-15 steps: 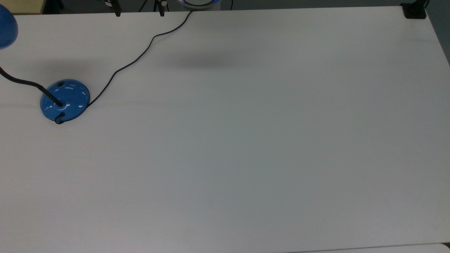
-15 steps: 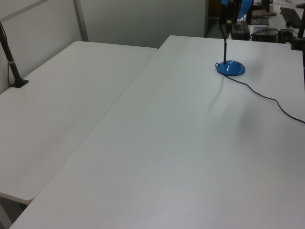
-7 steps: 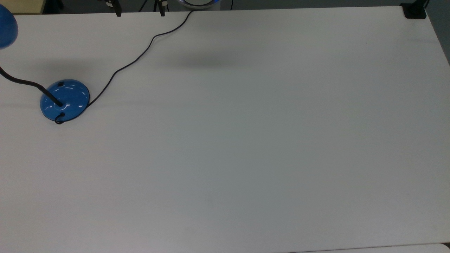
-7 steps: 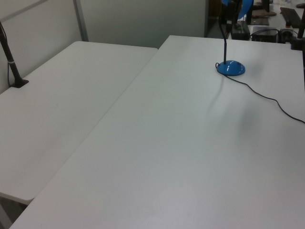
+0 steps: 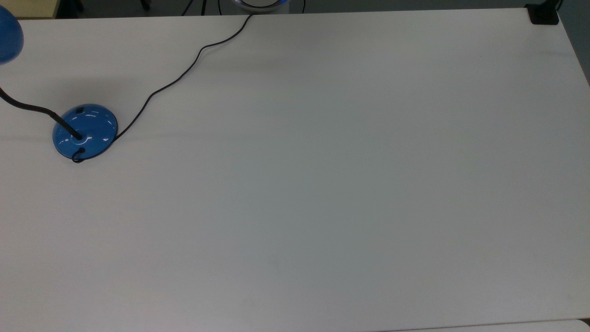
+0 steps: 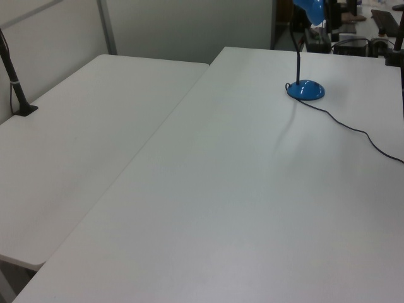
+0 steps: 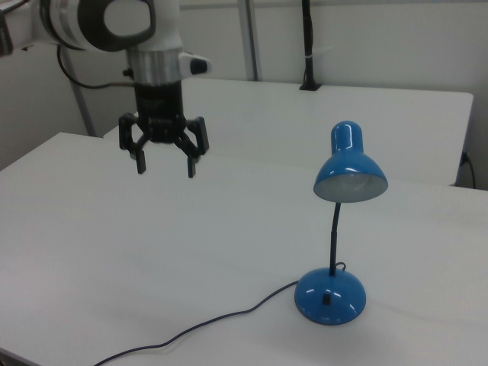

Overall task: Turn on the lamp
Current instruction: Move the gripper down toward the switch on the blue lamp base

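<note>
The lamp stands on the white table [image 5: 322, 184], its glossy blue dome base [image 5: 85, 131] at the top view's left with a small black switch [image 5: 79, 110] on it. A black gooseneck rises to the blue shade [image 5: 8, 34], and a thin black cord [image 5: 184, 74] trails to the table's far edge. The base [image 7: 330, 296], switch [image 7: 326, 300] and shade [image 7: 349, 171] also show in the right view, where the bulb looks unlit. My gripper [image 7: 165, 170] hangs open high above the table, well to the right view's left of the lamp, holding nothing. In the left view the lamp base [image 6: 306, 89] sits far back.
A second white table [image 6: 76, 145] adjoins this one, with a black clamped post [image 6: 19, 95] on it. A black clamp [image 5: 544, 14] sits on the table corner at the top view's upper right. The robot's base [image 5: 260, 3] is at the far edge.
The two dark fingertips at the top view's upper edge have left the picture, and their shadow on the table has faded. In the left view the dark shape before the shade is gone.
</note>
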Controlling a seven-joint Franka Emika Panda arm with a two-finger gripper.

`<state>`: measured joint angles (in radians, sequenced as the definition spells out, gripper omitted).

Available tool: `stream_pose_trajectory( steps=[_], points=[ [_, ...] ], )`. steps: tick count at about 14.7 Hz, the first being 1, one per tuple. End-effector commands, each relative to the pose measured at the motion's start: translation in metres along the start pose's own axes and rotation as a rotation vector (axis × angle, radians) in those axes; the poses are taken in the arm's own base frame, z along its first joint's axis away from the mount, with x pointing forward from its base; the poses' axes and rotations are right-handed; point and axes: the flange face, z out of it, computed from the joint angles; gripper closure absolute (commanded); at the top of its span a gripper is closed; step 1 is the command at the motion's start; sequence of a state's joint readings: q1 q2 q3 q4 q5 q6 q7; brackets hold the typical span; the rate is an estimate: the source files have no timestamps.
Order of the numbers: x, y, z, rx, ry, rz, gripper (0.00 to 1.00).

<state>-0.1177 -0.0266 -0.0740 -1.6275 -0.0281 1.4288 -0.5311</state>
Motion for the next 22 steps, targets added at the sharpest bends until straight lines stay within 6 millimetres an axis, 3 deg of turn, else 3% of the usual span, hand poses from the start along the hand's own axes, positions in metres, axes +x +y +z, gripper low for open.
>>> stream_pose_trajectory(
  steps=[1, 5, 10, 12, 15, 16, 19, 22],
  points=[
    [-0.031, 0.031, 0.03, 0.024, -0.041, -0.096, 0.0],
    [-0.06, 0.065, 0.057, -0.026, 0.05, -0.128, 0.0],
    [-0.073, 0.114, 0.136, -0.155, 0.208, -0.045, 0.11],
    [-0.075, 0.126, 0.162, -0.208, 0.262, -0.018, 0.28],
    [-0.069, 0.145, 0.189, -0.18, 0.335, 0.087, 0.84],
    [-0.066, 0.151, 0.195, -0.174, 0.373, 0.119, 0.98],
    [-0.062, 0.176, 0.213, -0.233, 0.456, 0.19, 1.0],
    [-0.054, 0.189, 0.232, -0.255, 0.508, 0.244, 1.0]
  ],
)
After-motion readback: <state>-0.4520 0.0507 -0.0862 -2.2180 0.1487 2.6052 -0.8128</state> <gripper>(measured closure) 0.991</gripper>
